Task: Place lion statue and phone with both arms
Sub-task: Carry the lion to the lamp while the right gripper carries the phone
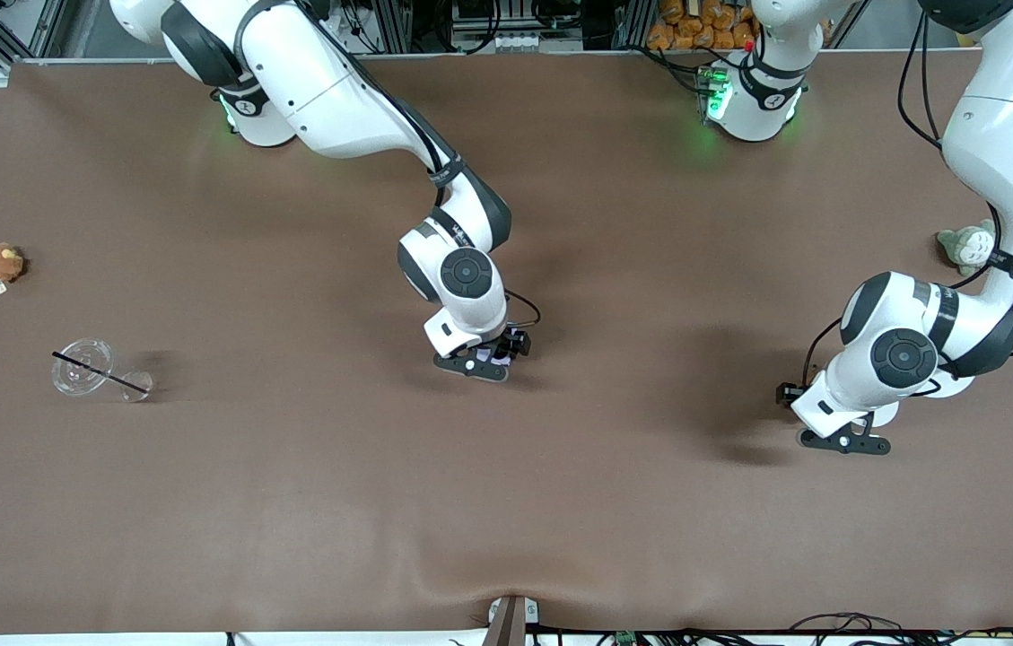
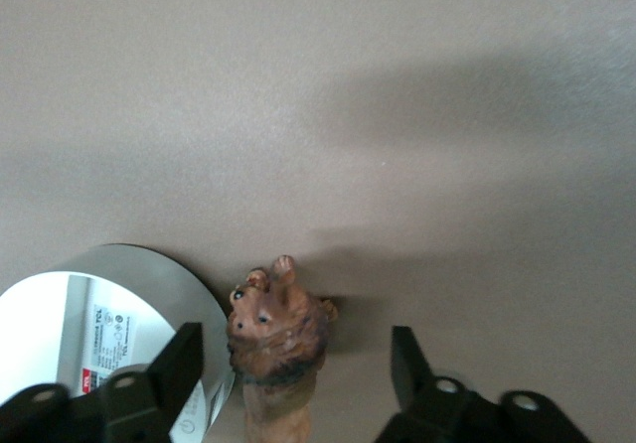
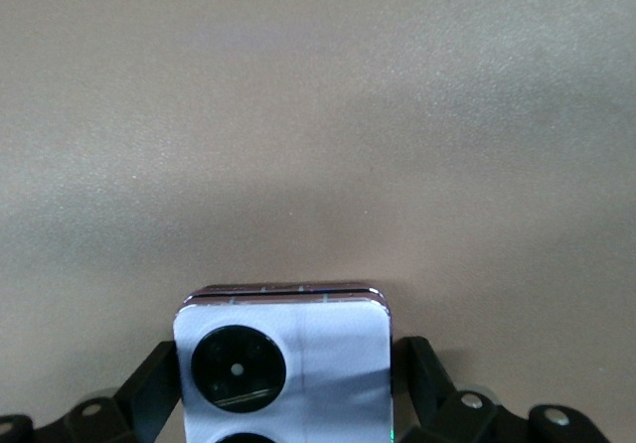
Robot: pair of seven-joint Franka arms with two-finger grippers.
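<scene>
Left gripper (image 1: 842,442), low over the table (image 1: 506,502) at about 4 o'clock from its centre. Its fingers (image 2: 184,359) stand apart, one on each side of the lion (image 2: 276,334), and neither touches it. The lion sits in the gap with its head end away from the wrist and its long axis along the fingers, not across them. A judgement: it is set down, and this arm can lift straight off. A shiny disc (image 2: 119,304) lies just beside the lion, next to one finger.

Right gripper (image 1: 481,366), low near the table's centre. Its fingers (image 3: 159,369) stand open at the two side edges of the phone (image 3: 283,354). The phone's camera circles face the wrist and its outer edge meets the table or nearly does. Closing the fingers appears to be the step left, and the right arm is the only one near the phone.

Counts: one lion, one phone, two grippers. Also a brown plush (image 1: 2,262) at 9 o'clock, a grey-green plush (image 1: 968,244) at 3 o'clock, and a clear lid with a straw (image 1: 84,366) at 8 o'clock.
</scene>
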